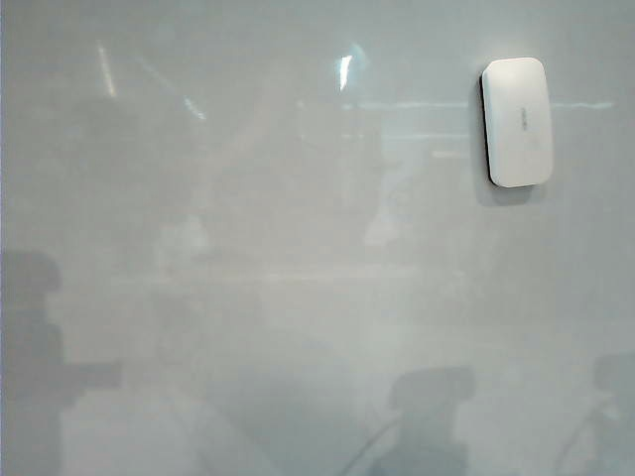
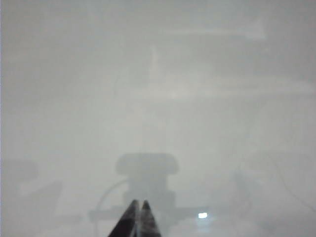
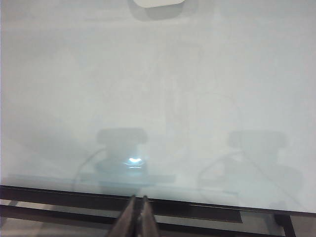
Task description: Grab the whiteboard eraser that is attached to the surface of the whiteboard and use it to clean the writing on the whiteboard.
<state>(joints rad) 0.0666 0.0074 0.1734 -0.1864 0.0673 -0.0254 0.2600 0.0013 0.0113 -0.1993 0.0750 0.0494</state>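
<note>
Exterior view: whiteboard (image 1: 298, 297) filling the frame, glossy, only dim reflections and shadows on it. Whiteboard eraser (image 1: 517, 121) stuck flat to the board, upright oblong, high and far toward the right edge. No writing visible anywhere on the board here; no arm or gripper in frame either. Judged from this: board looks clean, eraser parked on the surface, so either wiping finished or the letters lie outside the frame; cannot tell which.

Left wrist view: left gripper (image 2: 137, 205) at the frame edge, fingertips pressed together, nothing between them, pointing across the whiteboard (image 2: 158, 98) and well clear of the eraser, which is out of sight. Only hazy reflections of the rig on the board.

Right wrist view: right gripper (image 3: 138, 201) likewise pressed together and empty, hanging over the board's dark lower frame (image 3: 74, 195), far from the whiteboard eraser (image 3: 158, 2), of which just a sliver shows at the opposite side of the whiteboard (image 3: 197, 98).

If another pass is needed: spread the right jaws first, approach the eraser square to its long sides, pinch firmly, peel off without sliding, keep the felt flat while wiping.
</note>
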